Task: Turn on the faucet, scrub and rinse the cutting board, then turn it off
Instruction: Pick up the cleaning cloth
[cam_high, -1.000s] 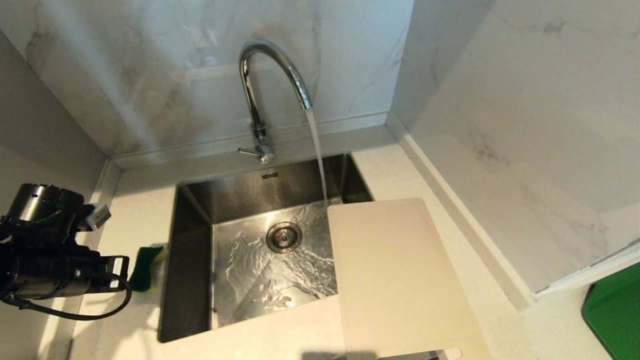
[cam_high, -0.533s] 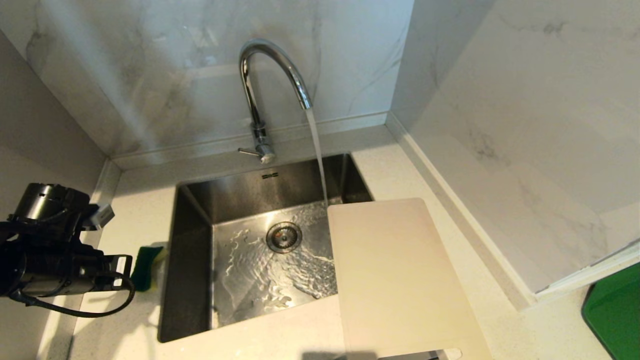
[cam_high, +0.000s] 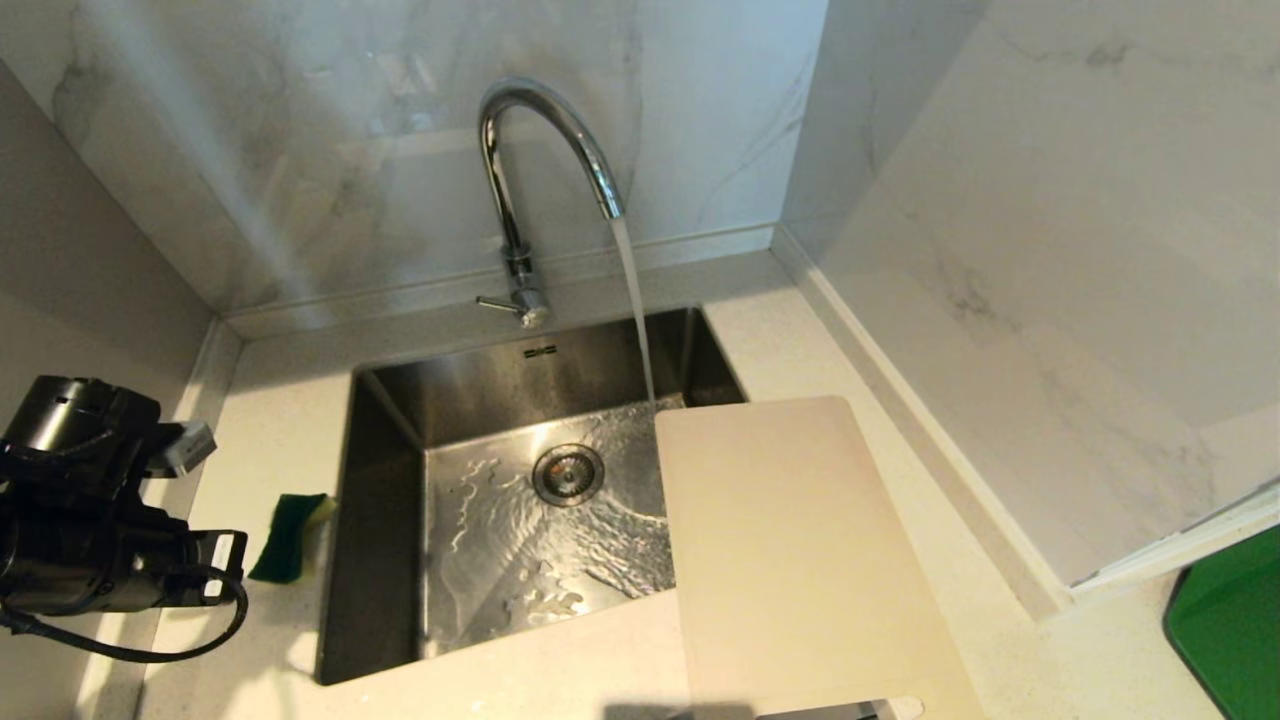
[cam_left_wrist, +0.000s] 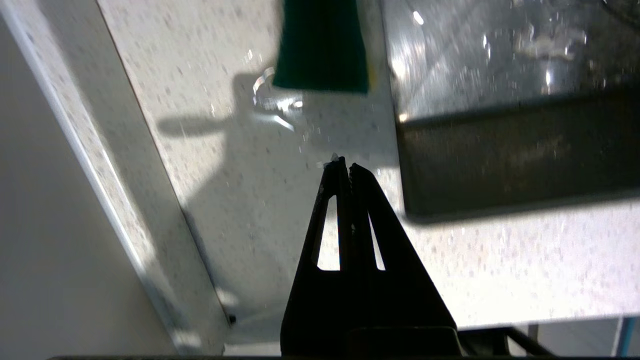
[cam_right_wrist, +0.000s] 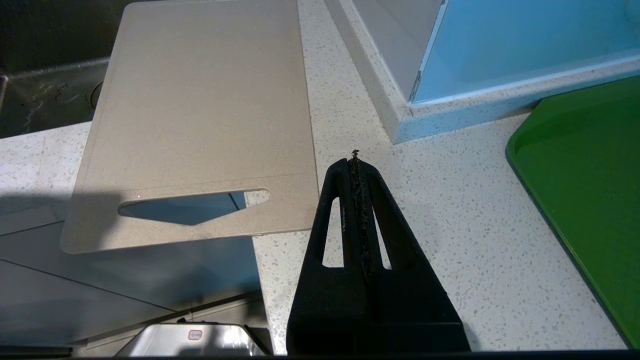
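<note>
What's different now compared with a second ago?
The left claw, shut and empty, has drawn back slightly from the sponge, uncovering more of it. The faucet still runs; the cutting board and sponge have not moved.

Tall chrome gooseneck faucet (cam_high: 540, 170) stands upright behind the basin, thin side lever at its base, water pouring from its spout. Large cream plastic cutting board (cam_high: 800, 560) lies flat, overhanging the basin's right edge.

We count one chrome gooseneck faucet (cam_high: 540, 150), one cream plastic cutting board (cam_high: 790, 550), one green-and-yellow sponge (cam_high: 290, 535), one steel sink (cam_high: 385, 430), one green tray (cam_right_wrist: 585, 185).
</note>
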